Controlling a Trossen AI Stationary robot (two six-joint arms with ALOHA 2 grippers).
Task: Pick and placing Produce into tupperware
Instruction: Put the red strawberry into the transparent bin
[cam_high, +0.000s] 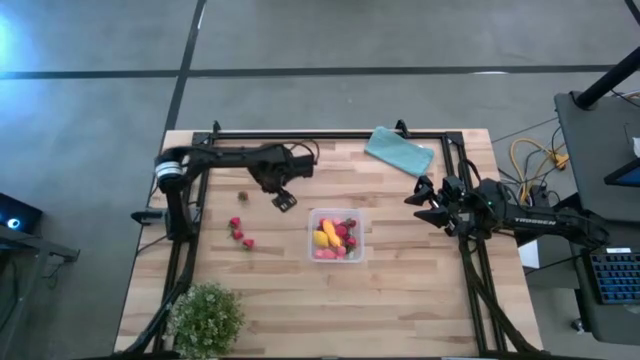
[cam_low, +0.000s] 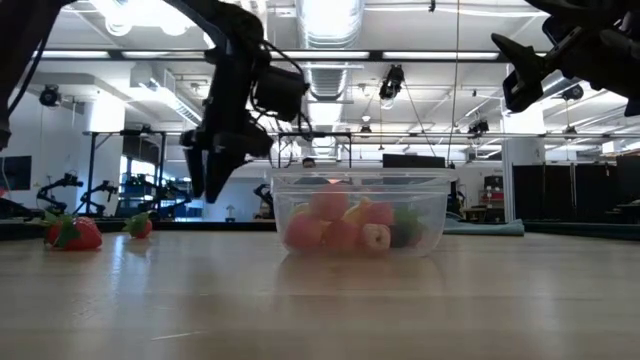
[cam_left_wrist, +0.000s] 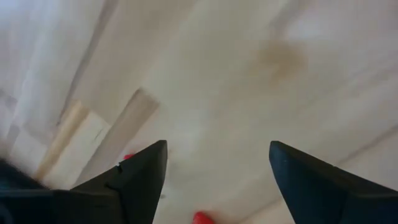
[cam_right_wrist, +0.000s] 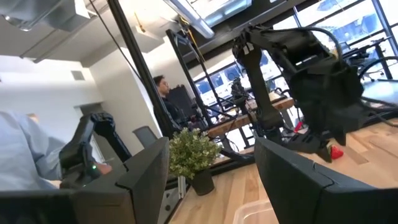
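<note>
The left pincer (cam_high: 284, 201), fingers spread and empty, hangs between the tupperware (cam_high: 337, 236) and the loose strawberries (cam_high: 240, 232), nearer them than the open, idle right pincer (cam_high: 424, 201).

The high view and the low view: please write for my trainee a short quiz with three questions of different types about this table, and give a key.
1. True or false: the tupperware already holds some fruit.
2. Which gripper is between the loose strawberries and the box?
A. left gripper
B. right gripper
3. Fill in: the teal cloth lies at the table's ____ edge, opposite the plant.

Key: 1 true. 2 A; it hangs open above the wood, holding nothing. 3 far.
</note>
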